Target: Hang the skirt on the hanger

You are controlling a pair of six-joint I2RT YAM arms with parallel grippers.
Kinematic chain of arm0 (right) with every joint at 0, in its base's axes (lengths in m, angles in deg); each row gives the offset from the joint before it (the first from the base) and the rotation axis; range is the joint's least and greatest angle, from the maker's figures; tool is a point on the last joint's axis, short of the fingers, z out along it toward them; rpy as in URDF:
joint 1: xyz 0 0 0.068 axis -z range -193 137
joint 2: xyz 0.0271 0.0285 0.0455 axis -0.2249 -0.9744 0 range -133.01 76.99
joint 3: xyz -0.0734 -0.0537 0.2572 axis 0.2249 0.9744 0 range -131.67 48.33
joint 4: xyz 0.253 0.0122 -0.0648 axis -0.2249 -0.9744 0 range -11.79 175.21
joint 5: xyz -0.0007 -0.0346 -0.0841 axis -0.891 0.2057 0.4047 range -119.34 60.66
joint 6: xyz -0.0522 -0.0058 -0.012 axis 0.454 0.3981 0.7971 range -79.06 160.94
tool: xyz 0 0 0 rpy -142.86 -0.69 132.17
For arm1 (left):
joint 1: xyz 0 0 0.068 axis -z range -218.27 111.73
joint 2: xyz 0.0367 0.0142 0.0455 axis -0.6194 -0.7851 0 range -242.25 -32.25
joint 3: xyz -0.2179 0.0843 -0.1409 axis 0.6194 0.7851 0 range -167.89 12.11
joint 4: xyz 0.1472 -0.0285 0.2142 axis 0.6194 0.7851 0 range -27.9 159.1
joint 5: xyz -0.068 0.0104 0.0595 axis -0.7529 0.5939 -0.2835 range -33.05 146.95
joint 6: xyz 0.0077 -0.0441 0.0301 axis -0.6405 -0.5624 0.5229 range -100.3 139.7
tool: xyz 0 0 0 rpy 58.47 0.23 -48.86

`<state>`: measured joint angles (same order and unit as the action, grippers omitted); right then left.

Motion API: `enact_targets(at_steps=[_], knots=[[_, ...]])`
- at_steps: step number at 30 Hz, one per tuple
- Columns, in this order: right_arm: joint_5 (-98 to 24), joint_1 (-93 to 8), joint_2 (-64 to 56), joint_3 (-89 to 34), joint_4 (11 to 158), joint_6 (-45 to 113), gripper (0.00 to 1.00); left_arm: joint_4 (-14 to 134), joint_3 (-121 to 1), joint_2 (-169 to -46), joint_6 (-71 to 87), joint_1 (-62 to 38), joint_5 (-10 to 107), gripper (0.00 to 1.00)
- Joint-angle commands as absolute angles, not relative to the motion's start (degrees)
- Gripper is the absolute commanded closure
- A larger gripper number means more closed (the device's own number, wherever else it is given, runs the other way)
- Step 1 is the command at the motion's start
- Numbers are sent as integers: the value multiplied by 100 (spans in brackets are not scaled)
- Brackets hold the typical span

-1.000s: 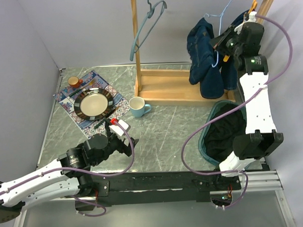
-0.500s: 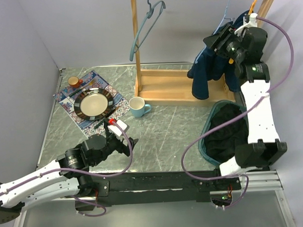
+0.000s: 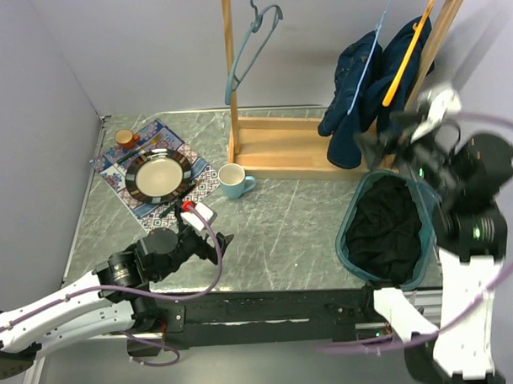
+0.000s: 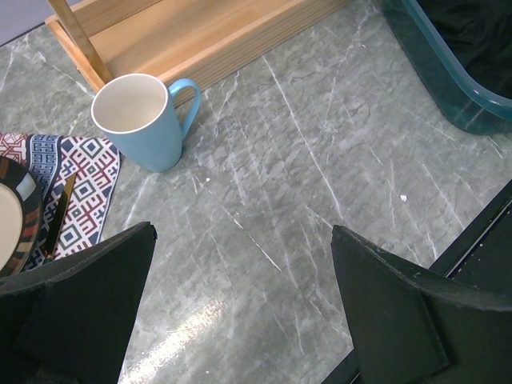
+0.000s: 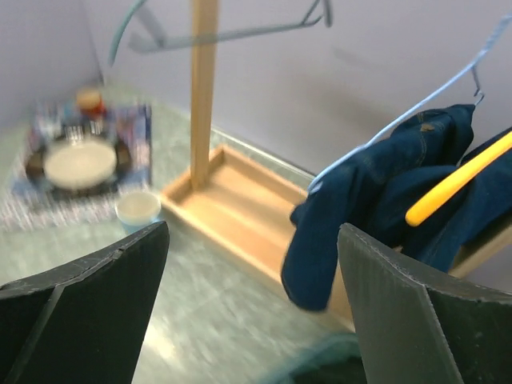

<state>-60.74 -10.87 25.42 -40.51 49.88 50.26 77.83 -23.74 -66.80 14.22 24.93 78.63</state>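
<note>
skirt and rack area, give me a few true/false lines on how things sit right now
1. The skirt hangs on the rack. True.
2. The right claw is clamped on the skirt. False: it is open and clear of the skirt.
3. The mug lies tipped on its side. False: it stands upright on the table.
4. The bin holds dark cloth. True.
5. The grey hanger at the rail's left end carries a garment. False: it hangs bare.
</note>
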Motion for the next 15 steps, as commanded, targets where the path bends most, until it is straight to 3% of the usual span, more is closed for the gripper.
enact_targets(at_steps=[1, 7, 15], knots=[[-6319, -1054, 2767, -3272, 3813, 6597, 7, 7713, -2489, -6591, 1328, 2466, 7761, 3], [-5642, -528, 3111, -1543, 3529, 7440, 7, 7748, -2515, -6556, 1337, 2466, 7682, 3], [-5054, 528, 1961, -55, 4536, 8399, 8, 7784, -2542, -6626, 1355, 2466, 7506, 3]])
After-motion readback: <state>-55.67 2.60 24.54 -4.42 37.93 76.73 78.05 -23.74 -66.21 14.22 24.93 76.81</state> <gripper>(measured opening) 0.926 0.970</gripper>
